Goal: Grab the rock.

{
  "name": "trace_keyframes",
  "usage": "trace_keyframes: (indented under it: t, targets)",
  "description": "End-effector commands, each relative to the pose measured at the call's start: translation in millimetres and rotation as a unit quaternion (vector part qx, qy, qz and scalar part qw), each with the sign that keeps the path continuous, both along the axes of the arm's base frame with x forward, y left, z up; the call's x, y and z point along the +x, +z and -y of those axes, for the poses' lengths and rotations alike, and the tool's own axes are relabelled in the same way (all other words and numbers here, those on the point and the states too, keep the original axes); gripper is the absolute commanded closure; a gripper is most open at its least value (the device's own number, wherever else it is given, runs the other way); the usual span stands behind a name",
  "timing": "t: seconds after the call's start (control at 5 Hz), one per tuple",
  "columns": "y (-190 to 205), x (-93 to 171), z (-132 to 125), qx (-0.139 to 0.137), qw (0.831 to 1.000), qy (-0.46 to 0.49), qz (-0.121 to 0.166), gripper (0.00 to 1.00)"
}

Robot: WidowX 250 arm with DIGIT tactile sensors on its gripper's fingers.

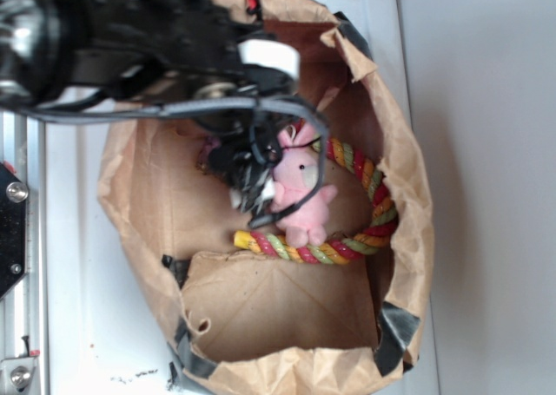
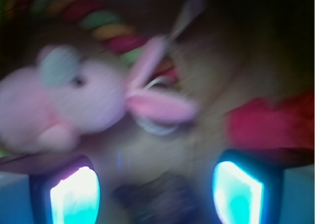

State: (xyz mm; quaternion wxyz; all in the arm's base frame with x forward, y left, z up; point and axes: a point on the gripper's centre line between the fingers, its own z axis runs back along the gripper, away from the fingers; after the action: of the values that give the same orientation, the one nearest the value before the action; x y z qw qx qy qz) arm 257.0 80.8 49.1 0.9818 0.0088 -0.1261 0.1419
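Down inside the paper bag (image 1: 400, 169) on the white worktop (image 1: 78, 265), from the exterior view, my arm reaches in from the upper left, jaws (image 1: 252, 187) low beside the pink bunny (image 1: 300, 191), which lies within the rope ring (image 1: 365, 213). I cannot pick out the rock there; my arm likely covers it.

Wrist view, blurred: my fingertips (image 2: 74, 194) stand spread, nothing between them. Bunny left, red wad (image 2: 268, 125) right; a dark lump at the bottom edge may be the rock.
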Motion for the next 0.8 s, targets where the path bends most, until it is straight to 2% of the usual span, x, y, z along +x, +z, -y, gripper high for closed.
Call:
trace_keyframes:
  t: [0.0,0.6]
  targets:
    - [11.5,-9.0,-7.1,0.021,0.999,0.001,0.041,0.00]
    - [9.9,-11.1,5.6,0.032,0.999,0.012,0.039,0.00]
